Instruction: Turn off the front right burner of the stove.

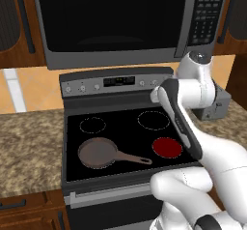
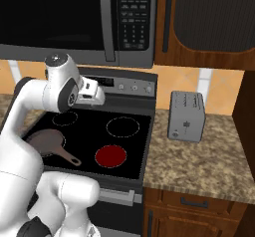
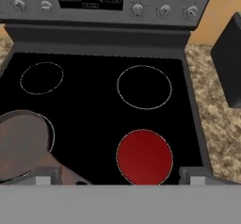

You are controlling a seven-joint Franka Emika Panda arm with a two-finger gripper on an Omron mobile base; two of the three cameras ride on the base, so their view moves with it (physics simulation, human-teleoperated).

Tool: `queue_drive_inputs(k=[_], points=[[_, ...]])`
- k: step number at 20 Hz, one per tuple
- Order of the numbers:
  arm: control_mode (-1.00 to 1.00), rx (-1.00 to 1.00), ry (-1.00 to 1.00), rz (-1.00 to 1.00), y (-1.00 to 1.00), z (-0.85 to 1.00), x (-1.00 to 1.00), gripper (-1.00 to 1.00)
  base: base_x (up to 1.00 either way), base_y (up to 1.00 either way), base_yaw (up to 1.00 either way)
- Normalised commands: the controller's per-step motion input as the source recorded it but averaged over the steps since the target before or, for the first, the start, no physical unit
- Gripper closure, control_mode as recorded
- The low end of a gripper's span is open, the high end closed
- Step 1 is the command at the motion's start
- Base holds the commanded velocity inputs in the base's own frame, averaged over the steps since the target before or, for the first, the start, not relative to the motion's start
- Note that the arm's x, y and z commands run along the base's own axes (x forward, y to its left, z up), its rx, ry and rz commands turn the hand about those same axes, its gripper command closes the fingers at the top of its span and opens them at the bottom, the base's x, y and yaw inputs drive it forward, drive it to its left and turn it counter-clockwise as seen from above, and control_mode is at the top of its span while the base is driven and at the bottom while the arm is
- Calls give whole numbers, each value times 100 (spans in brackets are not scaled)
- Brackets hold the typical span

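The front right burner glows as a solid red disc at the lower centre of the hand view, near the front edge of the black glass of the stove. In the left base view the same disc sits right of centre, just left of the white arm; in the right base view it lies lower centre. The brown frying pan rests on the front left zone, handle pointing toward the red disc but stopping short of it. The pincer shows two tips far apart at the bottom corners of the hand view, released, holding nothing, hanging above the cooktop's front. Behind are two dashed rings, the rear right ring larger than the rear left ring. Farther back runs the grey back panel with knobs and a display. The toaster stands on the worktop at right, and the microwave hangs along the top.
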Motion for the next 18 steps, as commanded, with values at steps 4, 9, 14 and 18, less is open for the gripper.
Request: queue_drive_inputs(k=[4, 9, 14, 18], points=[[-100, 9, -29, 0, -5, -40, 0, -100, 0, 0, 0], [-100, 3, -43, 0, -38, -24, 0, -100, 0, 0, 0], [-100, 0, -49, 1, -62, -11, -1, -100, 0, 0, 0], [-100, -3, -26, 4, -33, -18, 2, -100, 0, 0, 0]])
